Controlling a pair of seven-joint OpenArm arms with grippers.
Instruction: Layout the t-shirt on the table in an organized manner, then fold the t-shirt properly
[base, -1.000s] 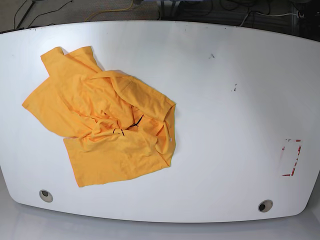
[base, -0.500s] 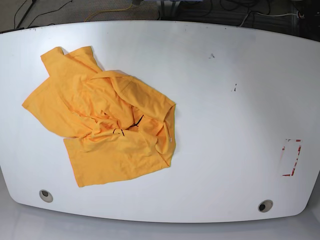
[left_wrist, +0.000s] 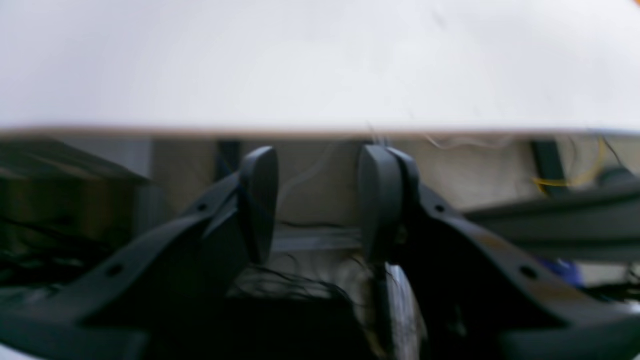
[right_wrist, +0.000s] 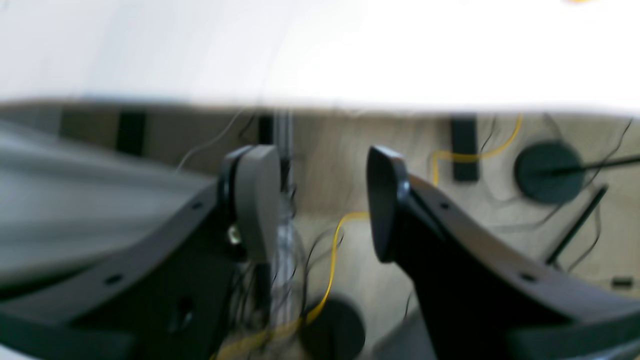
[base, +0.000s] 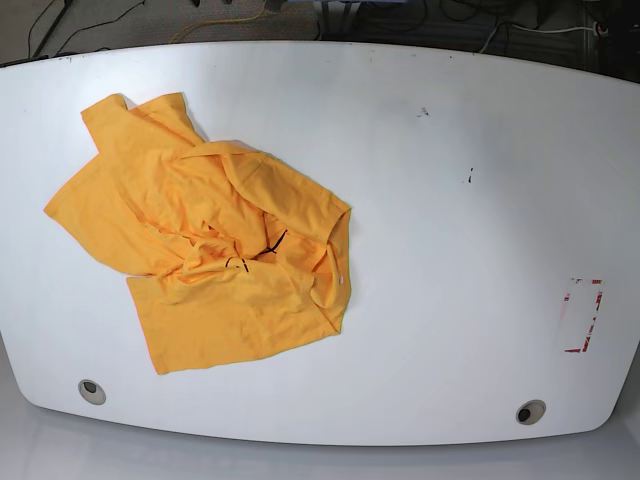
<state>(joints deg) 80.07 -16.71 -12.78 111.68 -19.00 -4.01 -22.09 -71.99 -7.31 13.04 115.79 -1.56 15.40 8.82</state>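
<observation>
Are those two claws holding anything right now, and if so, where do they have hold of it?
Nothing is held. The left gripper and right gripper both stand open with empty gaps. The t-shirt lies crumpled on the table, untouched.

1. The left gripper (left_wrist: 318, 202) is black, with two curved arms that each end in a flat, rounded pad.
2. Small round holes dot its arms.
3. The right gripper (right_wrist: 322, 200) has the same shape, but one pad (right_wrist: 257, 200) looks grey.
</observation>
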